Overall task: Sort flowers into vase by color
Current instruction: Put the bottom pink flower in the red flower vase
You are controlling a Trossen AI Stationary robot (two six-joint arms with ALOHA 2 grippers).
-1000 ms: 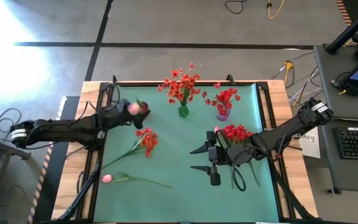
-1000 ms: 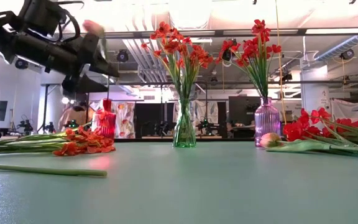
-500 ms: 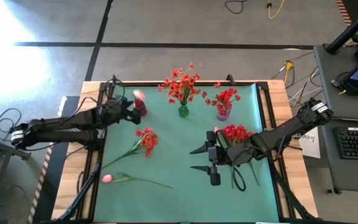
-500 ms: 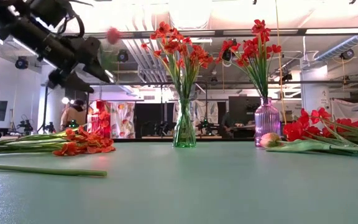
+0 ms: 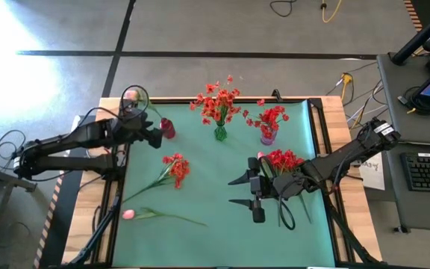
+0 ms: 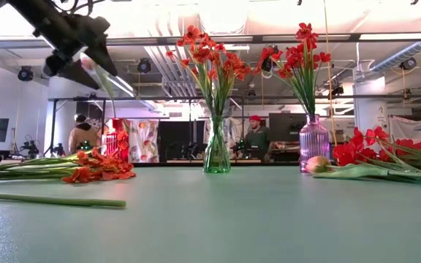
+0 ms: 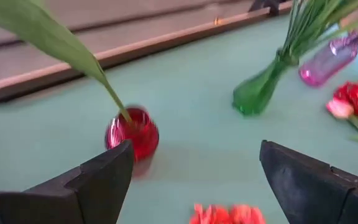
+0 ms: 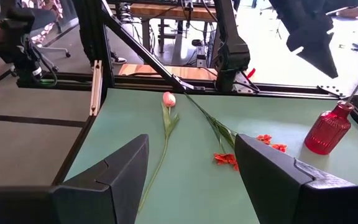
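My left gripper point(image 5: 156, 137) point(image 7: 194, 155) is open above the table's far left part, just left of the small red vase point(image 5: 168, 129) point(image 7: 133, 132). A pink tulip point(image 5: 131, 97) stands in that vase by its stem end and leans toward the far left. The green vase point(image 5: 220, 133) holds orange-red flowers, the purple vase point(image 5: 267, 137) deep red ones. An orange-red flower point(image 5: 176, 168) and a second pink tulip point(image 5: 128, 214) lie flat on the mat. My right gripper point(image 5: 239, 190) point(image 8: 191, 149) waits open, left of a pile of deep red flowers point(image 5: 282, 159).
A pink bud point(image 5: 260, 155) lies at the red pile's left edge. The green mat point(image 5: 215, 239) has bare room in its near middle. Wooden table edges and black frame rails point(image 5: 118, 194) border the mat. People point(image 6: 254, 135) stand in the room beyond the far edge.
My left gripper has risen and drawn back leftward. The tulip has swung over: its stem end now sits in the red vase and its bloom has moved from over the mat to beyond the far left corner.
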